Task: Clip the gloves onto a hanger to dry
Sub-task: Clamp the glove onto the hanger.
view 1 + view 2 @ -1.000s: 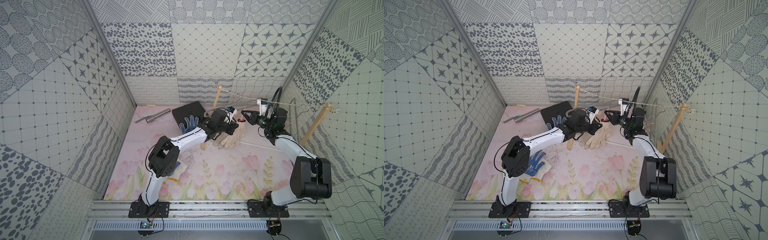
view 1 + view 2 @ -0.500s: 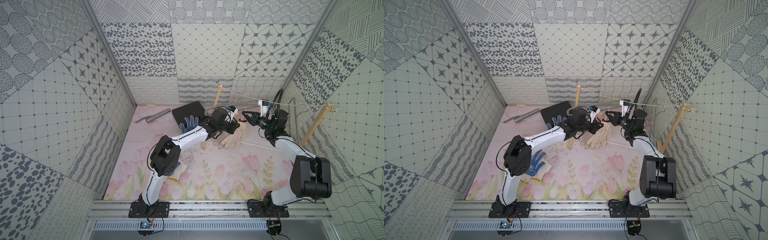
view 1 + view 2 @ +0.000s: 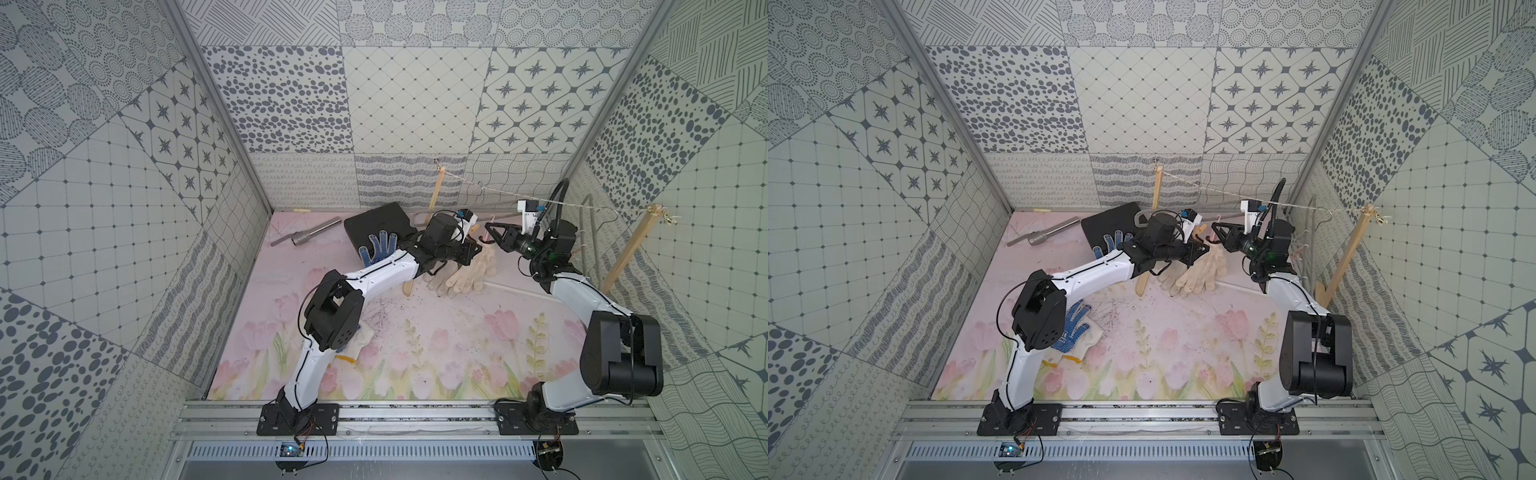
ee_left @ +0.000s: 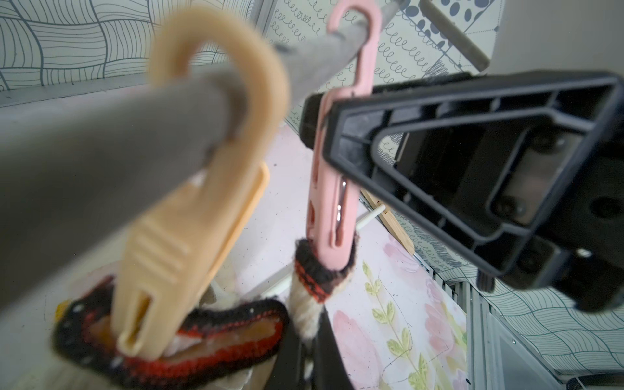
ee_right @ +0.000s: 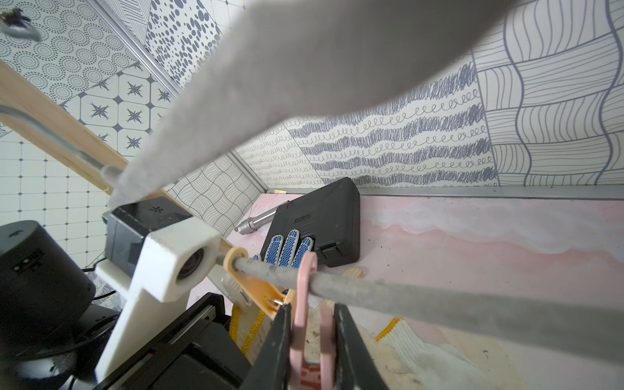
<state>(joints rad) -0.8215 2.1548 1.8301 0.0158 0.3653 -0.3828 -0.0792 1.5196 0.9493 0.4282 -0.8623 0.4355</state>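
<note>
The right claw (image 5: 312,309) is narrowed onto the pink peg (image 5: 300,324), with one black finger on each of the peg's handles, and it grips nothing else. That peg hangs by its loop from the grey bar of the hanger (image 5: 439,305). Its lower end bites the black-and-red cuff of a cream glove (image 4: 310,273), so the glove sits directly under this claw. Just beside it on the same bar hangs the beige peg (image 4: 179,256), clamped on the cuff of a second glove (image 4: 202,334). The left claw (image 4: 309,341) is fully closed right below the pink peg. The glove's cream knit runs down between its fingers and seems pinched there. In both top views the two claws meet nearly tip to tip at the back of the surface (image 3: 436,345), and the two cream gloves trail from them toward the near side. A blue-dotted glove (image 3: 378,247) lies dotted side up, partly on a black case (image 3: 376,218), behind the left forearm and apart from both claws. A dotted glove (image 3: 1077,328) lies on the surface under the left arm's elbow, well apart from them. A metal tube (image 3: 307,235) lies to the side of the case. Two wooden posts (image 3: 437,189) joined by string (image 3: 582,204) stand at the back and the right.
</note>
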